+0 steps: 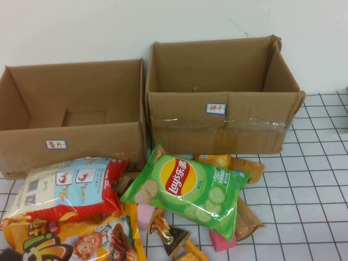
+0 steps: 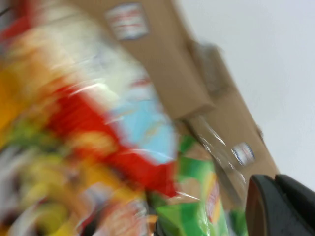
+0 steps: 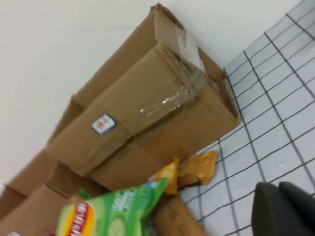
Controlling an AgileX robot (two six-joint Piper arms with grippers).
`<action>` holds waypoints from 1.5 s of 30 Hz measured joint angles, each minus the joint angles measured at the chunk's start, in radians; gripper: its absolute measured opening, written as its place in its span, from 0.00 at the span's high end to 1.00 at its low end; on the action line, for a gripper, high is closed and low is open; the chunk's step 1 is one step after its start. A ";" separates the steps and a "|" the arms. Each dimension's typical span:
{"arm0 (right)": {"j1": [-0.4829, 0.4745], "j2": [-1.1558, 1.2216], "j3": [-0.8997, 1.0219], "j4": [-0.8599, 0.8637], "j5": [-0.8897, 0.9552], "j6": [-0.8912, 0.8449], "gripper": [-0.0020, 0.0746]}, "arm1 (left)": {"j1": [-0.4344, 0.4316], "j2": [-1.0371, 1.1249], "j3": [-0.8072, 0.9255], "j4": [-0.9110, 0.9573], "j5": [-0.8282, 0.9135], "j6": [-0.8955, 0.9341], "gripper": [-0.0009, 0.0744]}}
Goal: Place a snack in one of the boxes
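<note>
Nearest the camera, at the lower left of the high view, snack bags lie heaped on the gridded bench (image 1: 321,179). An orange cartoon-printed bag (image 1: 70,242) sits at the bottom edge, and a red, white and blue shrimp-cracker bag (image 1: 68,187) overlaps it from above. Lower centre lies the green Lay's cucumber chips bag (image 1: 185,189), tilted, resting on small wrapped sweets (image 1: 168,234), a pink packet (image 1: 222,240) and tan pouches (image 1: 239,166).

Only a dark bit of the left arm shows in the high view, at the lower left corner. The left hand (image 2: 278,206) appears only as a dark finger at the lower right corner of its blurred wrist view, over the pile near the green bag; its fingers are together. The right hand (image 3: 285,209) likewise shows one dark finger at the lower right of its wrist view, above bare bench beside the pile, and its fingers are together too.

The Lay's bag looks puffed with air: probably light, soft and slippery, its chips fragile. A gentle pinch on a sealed end or corner seems safer than squeezing the middle.

Farther back, at the upper half of the frame, stand the open, seemingly empty boxes: the shorter box (image 1: 81,141) upper left, the taller taped box (image 1: 217,130) upper centre-right, touching side by side against the white wall (image 1: 109,27).
</note>
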 joint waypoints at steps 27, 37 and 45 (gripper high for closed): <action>0.000 0.000 0.000 0.007 0.012 -0.179 0.97 | -0.034 1.068 -0.936 0.787 0.709 0.289 0.40; 0.000 0.000 0.000 0.009 0.014 -0.187 0.97 | 0.055 1.217 -0.950 0.761 0.661 0.259 0.20; 0.000 0.000 0.000 0.010 0.016 -0.190 0.97 | 0.133 1.342 -0.952 0.643 0.622 0.322 0.20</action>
